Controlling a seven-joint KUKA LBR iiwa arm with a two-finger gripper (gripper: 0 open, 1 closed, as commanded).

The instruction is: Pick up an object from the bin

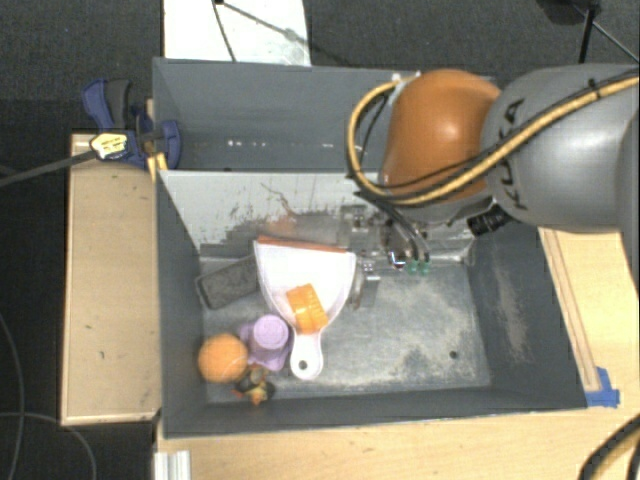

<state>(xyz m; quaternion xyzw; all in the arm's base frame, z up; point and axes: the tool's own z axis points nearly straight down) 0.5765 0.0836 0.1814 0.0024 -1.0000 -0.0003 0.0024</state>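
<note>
The arm [575, 153] is reaching into the bin [440, 343] from the right of the frame, its orange cover [440, 128] sitting over the upper middle of the bin with yellow and black cables [365, 118] looping round it; the hand [375, 265] is hanging below the cover, near the centre of the bin, just beside the upper right rim of a white scoop [283, 268]; whether the hand is open or closed cannot be told, and nothing is showing as gripped in it; whether it is touching the scoop cannot be told either.

The scoop is lying left of centre, its handle pointing toward the lower edge of the frame; a small orange piece [306, 308] is resting inside it. A dark grey block [228, 283] is lying just left of the scoop; a purple cup [268, 336] is sitting beside the handle; an orange ball [222, 358] is lying in the lower left corner, next to the cup; a small dark toy [256, 389] is lying just below the two.
</note>
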